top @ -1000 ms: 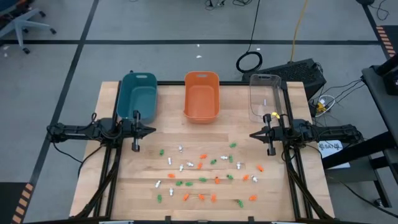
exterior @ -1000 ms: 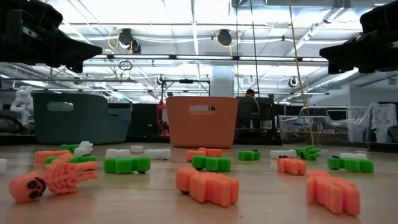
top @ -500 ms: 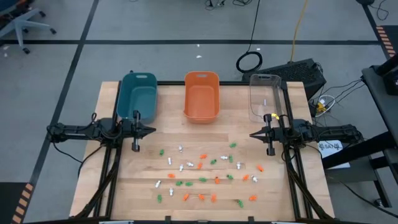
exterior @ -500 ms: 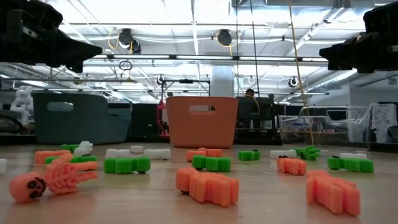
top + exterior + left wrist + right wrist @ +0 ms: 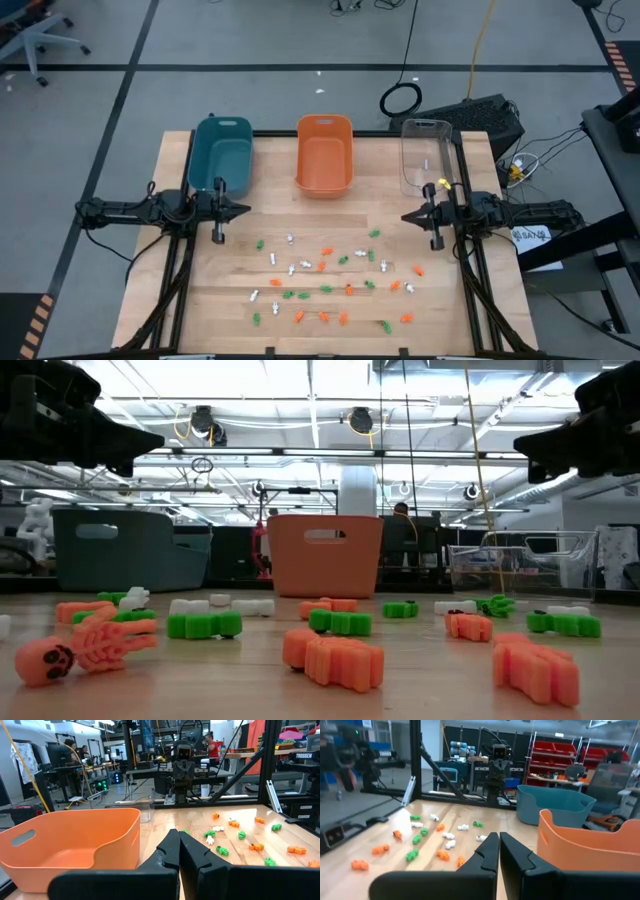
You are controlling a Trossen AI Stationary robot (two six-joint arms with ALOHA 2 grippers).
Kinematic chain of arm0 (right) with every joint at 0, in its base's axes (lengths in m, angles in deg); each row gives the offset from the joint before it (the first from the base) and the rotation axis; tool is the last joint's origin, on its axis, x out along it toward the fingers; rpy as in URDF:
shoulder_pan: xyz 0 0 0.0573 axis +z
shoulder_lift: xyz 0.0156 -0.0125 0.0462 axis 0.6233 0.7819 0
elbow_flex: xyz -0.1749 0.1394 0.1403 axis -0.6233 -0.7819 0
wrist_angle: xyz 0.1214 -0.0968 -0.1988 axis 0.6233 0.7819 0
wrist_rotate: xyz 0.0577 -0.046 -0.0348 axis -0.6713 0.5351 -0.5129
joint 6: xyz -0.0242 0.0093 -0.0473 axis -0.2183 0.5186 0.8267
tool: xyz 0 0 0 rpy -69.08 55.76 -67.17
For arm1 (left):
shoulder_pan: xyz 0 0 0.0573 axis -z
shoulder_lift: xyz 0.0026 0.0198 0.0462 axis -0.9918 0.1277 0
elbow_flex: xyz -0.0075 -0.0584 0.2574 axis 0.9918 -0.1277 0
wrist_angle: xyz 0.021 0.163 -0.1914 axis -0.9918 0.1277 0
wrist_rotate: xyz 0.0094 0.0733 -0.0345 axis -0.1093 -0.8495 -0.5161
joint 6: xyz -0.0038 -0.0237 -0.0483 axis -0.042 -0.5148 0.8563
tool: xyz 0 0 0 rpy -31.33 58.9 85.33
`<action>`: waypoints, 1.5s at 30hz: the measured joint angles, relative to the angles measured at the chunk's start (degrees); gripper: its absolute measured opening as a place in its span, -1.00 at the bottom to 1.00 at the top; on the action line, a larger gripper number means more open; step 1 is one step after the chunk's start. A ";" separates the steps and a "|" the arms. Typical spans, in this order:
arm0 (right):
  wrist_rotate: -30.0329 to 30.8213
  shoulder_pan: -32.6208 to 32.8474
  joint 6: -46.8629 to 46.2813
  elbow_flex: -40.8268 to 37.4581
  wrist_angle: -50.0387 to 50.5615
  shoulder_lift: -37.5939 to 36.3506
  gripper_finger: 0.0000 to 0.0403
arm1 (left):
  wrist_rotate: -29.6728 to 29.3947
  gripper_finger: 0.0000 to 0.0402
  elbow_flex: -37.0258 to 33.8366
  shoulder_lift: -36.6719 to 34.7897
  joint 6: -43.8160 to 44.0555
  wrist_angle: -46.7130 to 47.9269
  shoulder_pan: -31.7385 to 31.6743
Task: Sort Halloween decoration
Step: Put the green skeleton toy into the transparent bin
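Decorations (image 5: 325, 275): small orange, white and green trinkets scattered loose on near half of counter (image 5: 200, 300) | Bins: teal (image 5: 222, 155), orange (image 5: 324, 153), clear (image 5: 425, 155), in a row along far edge | Left gripper (image 5: 243, 210): above left side, fingers pressed together, holding nothing | Right gripper (image 5: 408, 216): above right side, fingers likewise together, holding nothing

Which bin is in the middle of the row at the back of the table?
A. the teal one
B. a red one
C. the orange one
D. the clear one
C: in the high view the orange bin sits between the teal bin on one side and the clear bin on the other, all three lined up along the far part of the table.
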 joint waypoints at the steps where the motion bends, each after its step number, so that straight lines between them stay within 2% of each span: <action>1: 0.00 0.00 -0.54 0.00 -0.19 0.01 -1.00 | 0.00 -1.00 0.00 0.00 0.00 -0.02 -0.02; 15: 0.04 0.00 -2.34 0.02 -0.11 0.01 -1.00 | 0.00 -1.00 0.02 -0.02 0.44 0.26 -0.02; 19: 6.24 -0.13 -13.78 0.02 -0.89 0.01 -1.00 | 0.61 -1.00 0.02 0.05 0.76 0.34 0.00; 20: 6.08 -0.08 -14.39 0.02 -1.21 0.01 -1.00 | 1.17 -1.00 0.01 0.10 1.76 0.44 0.00; 24: 4.39 -0.06 -12.72 0.03 -2.52 0.09 -1.00 | 1.35 -1.00 0.00 0.85 6.80 0.48 0.00; 28: 4.39 -0.04 -12.10 2.25 -1.91 1.38 -1.00 | 1.36 -1.00 0.09 1.09 4.84 0.46 0.00; 33: 4.44 -0.04 -10.41 11.25 2.02 6.42 -1.00 | 1.16 -1.00 0.11 1.33 2.82 0.44 0.00; 45: 4.34 -0.02 -7.05 39.69 18.50 27.75 -1.00 | 1.00 -1.00 0.13 1.38 1.45 0.42 0.00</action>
